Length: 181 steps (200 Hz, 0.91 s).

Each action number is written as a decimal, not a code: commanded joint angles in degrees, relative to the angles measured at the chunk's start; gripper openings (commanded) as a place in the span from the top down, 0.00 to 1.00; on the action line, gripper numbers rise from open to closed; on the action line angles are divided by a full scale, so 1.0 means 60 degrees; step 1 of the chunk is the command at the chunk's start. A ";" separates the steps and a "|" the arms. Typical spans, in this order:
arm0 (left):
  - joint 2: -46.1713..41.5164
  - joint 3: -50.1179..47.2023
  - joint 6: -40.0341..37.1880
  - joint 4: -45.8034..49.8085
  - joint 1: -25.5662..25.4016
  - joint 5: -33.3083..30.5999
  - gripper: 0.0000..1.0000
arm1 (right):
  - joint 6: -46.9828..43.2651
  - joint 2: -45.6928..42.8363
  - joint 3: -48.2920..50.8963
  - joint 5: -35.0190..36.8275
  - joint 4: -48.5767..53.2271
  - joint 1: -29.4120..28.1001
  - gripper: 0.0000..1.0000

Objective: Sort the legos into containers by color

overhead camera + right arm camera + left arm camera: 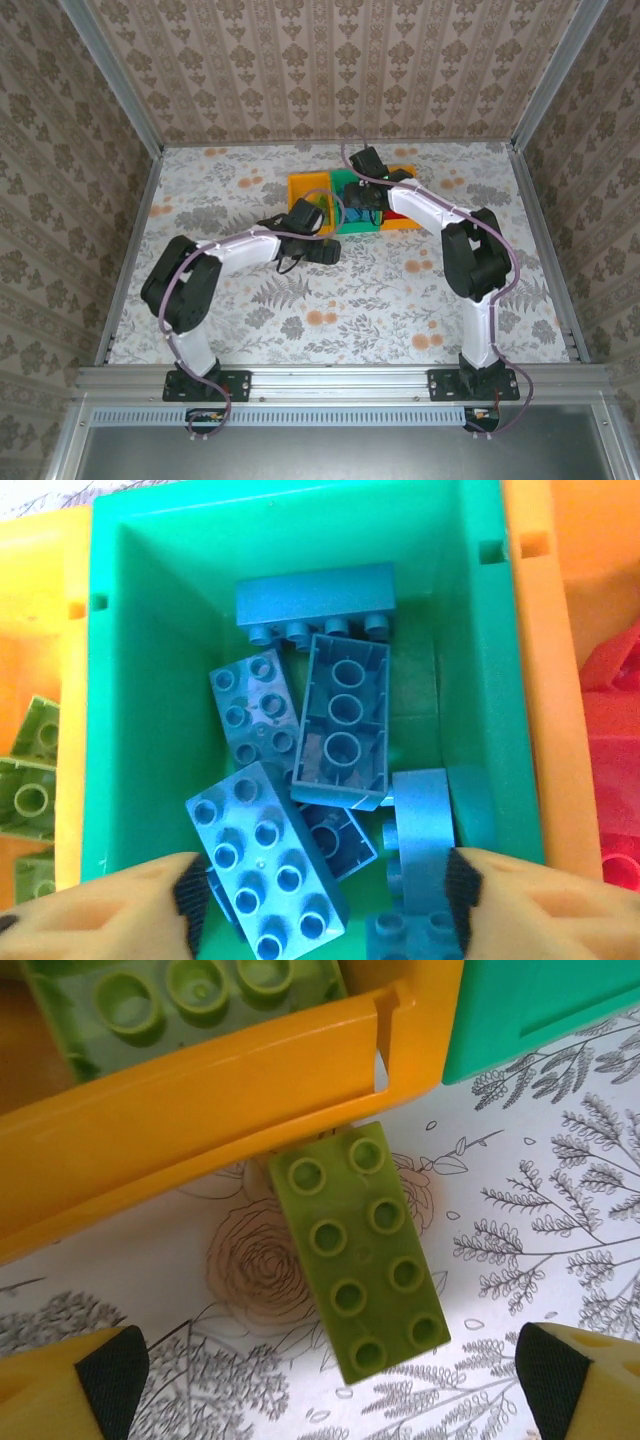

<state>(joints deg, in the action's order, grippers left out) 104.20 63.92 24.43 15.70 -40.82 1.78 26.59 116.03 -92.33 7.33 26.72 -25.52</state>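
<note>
Jaws spread wide on both arms: one set straddles a lime brick, the other hangs over the blue pile.

Left gripper (332,1375) has its fingers far apart and pinching nothing. The lime brick (360,1250) lies studs-up on the table (560,1210), between and just ahead of them. Its far end sits against the wall of the orange-yellow bin (200,1130), which holds other lime bricks (180,1000). That is likely why the jaws are set this wide, to close across the brick's narrow width. Right gripper (327,890) is also parted and grips nothing, hovering above the green bin (130,680). Blue bricks (345,720) are heaped directly below and ahead of its fingers, one lying close beside a pad. Beyond one finger, a second orange-yellow bin (545,680) holds red bricks (610,710), so the colours look nearly sorted.
</note>
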 commanded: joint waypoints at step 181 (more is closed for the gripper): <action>-0.2023 0.0220 -0.0277 0.1234 -0.0313 -0.0389 0.68 | -0.0278 -0.4297 0.3818 0.0974 -0.0891 0.0686 0.06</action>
<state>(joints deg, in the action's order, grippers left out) 98.00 63.81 23.75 20.47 -42.68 0.78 25.23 93.10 -71.02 11.66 22.33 -21.82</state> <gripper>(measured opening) 0.330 0.941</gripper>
